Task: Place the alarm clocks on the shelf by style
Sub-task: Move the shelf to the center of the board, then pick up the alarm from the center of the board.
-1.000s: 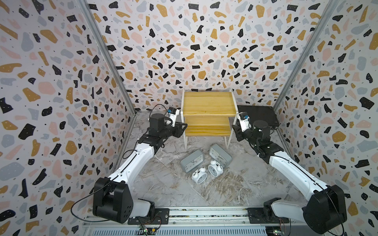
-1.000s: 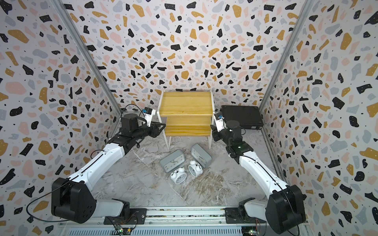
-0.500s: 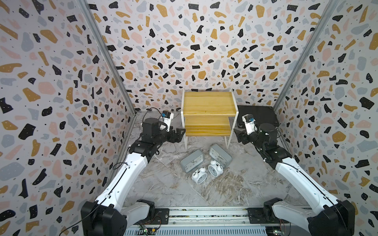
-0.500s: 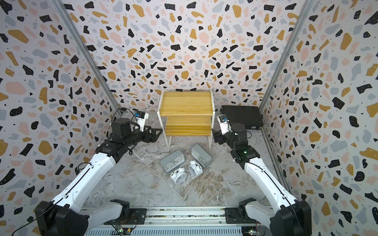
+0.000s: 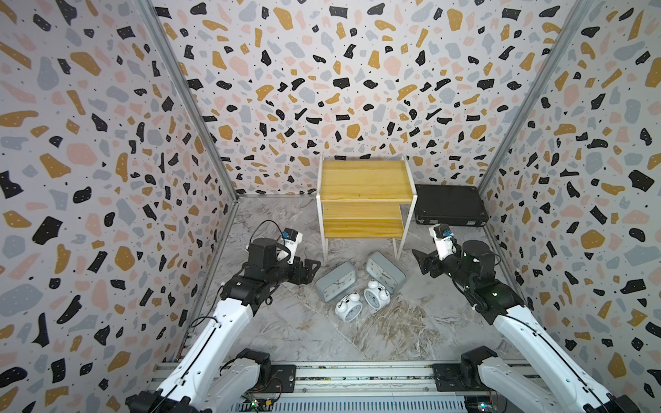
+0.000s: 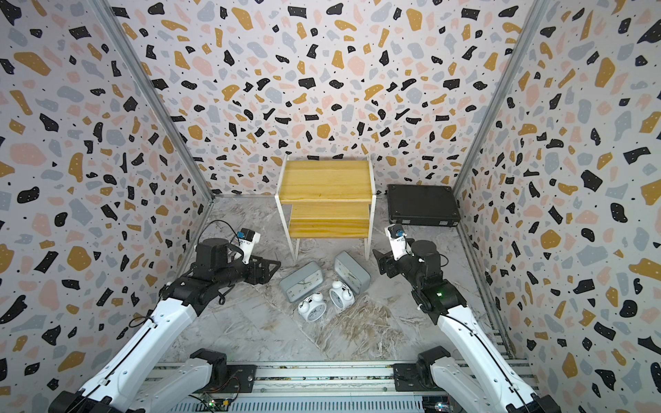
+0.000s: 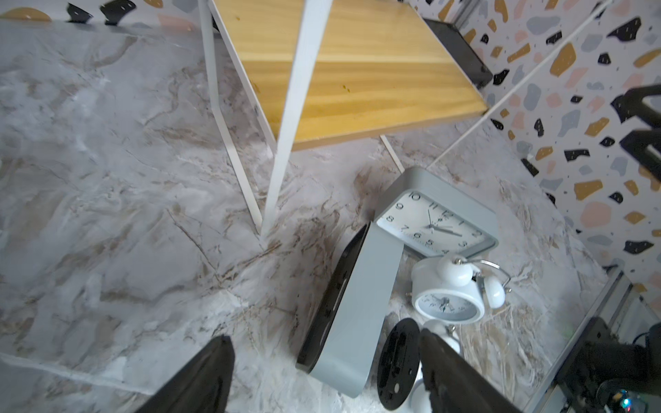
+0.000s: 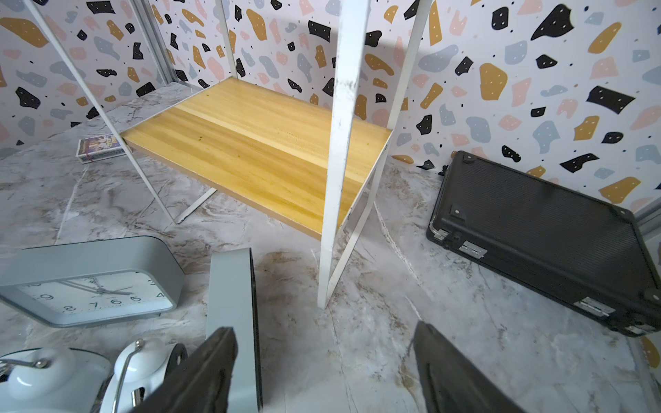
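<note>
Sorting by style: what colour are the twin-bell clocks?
White twin-bell clocks, clearest in left wrist view.

Clocks (image 5: 336,284) before shelf (image 5: 363,182), case (image 5: 449,205) beside

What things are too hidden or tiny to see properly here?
Small printed box, right wrist view: its lettering is too tiny to read.
Black case, right wrist view: one corner is cut off by the picture edge.
Twin-bell clock, left wrist view: face turned away, partly behind the left gripper.

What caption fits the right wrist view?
Open right pincer facing the wooden shelf; grey alarm clocks and white twin-bell clocks on the marble floor, black case beside the shelf.
</note>
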{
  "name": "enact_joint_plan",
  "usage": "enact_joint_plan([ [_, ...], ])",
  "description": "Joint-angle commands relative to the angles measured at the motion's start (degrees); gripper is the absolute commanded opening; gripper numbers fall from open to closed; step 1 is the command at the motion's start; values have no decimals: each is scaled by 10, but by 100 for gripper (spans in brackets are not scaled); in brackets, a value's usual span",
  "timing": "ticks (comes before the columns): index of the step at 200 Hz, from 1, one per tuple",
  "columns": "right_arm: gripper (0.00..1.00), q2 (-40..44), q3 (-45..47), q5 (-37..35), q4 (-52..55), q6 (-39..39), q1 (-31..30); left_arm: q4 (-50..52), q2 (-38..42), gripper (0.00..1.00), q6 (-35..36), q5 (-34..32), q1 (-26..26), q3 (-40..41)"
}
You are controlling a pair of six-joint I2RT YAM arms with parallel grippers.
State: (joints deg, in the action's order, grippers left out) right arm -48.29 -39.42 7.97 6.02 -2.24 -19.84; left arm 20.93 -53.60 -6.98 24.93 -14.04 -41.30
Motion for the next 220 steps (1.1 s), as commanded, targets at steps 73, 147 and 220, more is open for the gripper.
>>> enact_joint_plan([
  [73, 84, 51, 37, -13, -5, 36, 2, -45, -37, 87, 161, -27, -89, 30],
  [147, 85, 47, 39, -16, -12, 35, 1, -40, -99, 83, 182, -48, -112, 16],
  [220, 86, 43, 41, -22, -12, 33, 1, -58, -142, 66, 185, -67, -126, 10],
])
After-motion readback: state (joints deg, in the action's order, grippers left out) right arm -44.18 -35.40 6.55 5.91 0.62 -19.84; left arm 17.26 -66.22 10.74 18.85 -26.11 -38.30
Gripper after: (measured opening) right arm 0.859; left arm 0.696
